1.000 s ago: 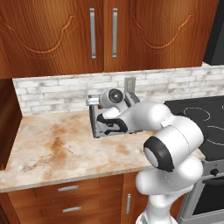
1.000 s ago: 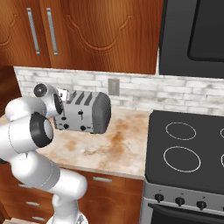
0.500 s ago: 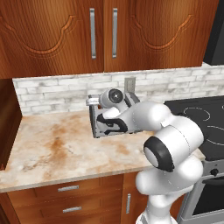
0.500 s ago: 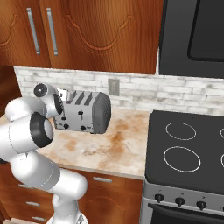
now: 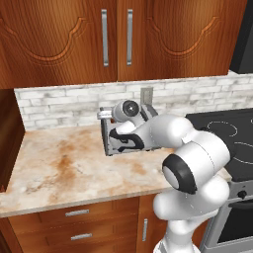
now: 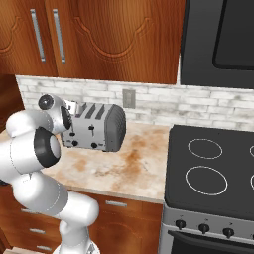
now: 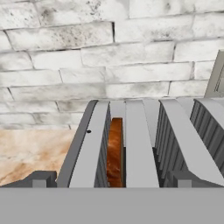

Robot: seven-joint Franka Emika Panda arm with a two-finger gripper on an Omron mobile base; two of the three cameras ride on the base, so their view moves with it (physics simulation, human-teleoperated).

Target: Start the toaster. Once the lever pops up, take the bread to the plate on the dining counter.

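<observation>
Hand view is showing the gripper (image 7: 108,180) hanging wide open over the toaster (image 7: 131,144), the bread (image 7: 115,151) sitting in the slot between its jaws.

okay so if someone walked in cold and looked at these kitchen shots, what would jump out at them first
Probably the big white arm reaching over the marbled counter to the silver toaster by the brick wall. Next, the brown bread sunk in one slot, seen from just above, with the open end effector straddling that slot. The black stove sits right of the toaster.
</observation>
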